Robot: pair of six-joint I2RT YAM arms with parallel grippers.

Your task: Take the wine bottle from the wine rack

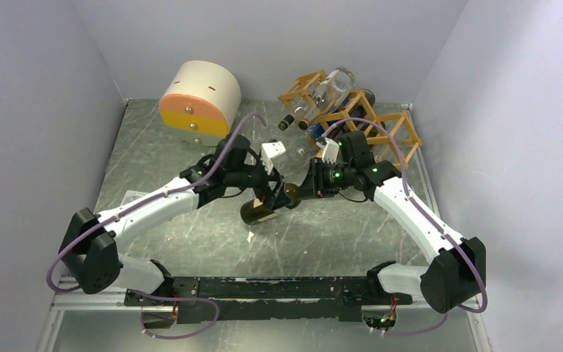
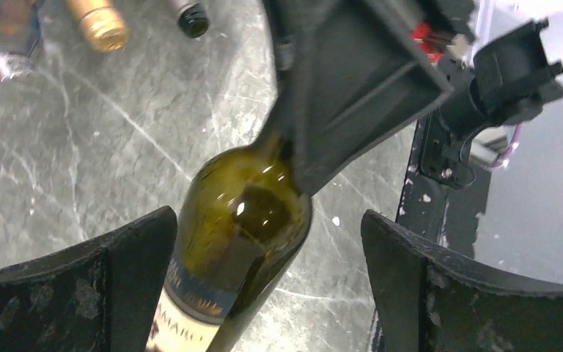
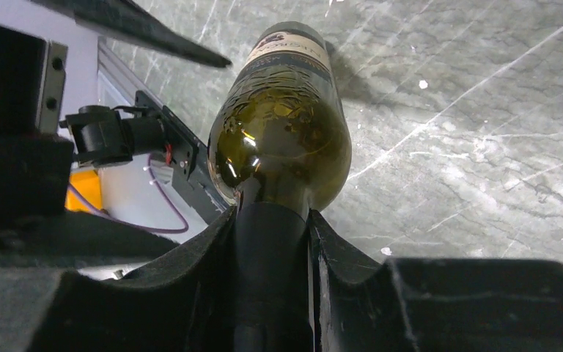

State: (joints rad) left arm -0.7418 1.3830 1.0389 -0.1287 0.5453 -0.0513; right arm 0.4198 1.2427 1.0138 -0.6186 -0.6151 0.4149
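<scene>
The dark green wine bottle (image 1: 264, 210) with a cream label is out of the orange-tan lattice wine rack (image 1: 381, 132), over the middle of the table, neck pointing right. My right gripper (image 1: 305, 192) is shut on its neck; in the right wrist view the fingers (image 3: 352, 293) clamp the dark neck and the bottle body (image 3: 282, 139) extends away. My left gripper (image 1: 270, 192) is open around the bottle's shoulder. In the left wrist view the bottle (image 2: 238, 235) lies close to the left finger (image 2: 81, 293), with a wide gap to the right finger (image 2: 469, 293).
A cream and orange cylinder (image 1: 199, 95) stands at the back left. Other bottles (image 1: 328, 92) remain in the rack, their capped necks poking out toward the table middle (image 2: 101, 22). A black rail (image 1: 264, 290) runs along the near edge. Walls close in on both sides.
</scene>
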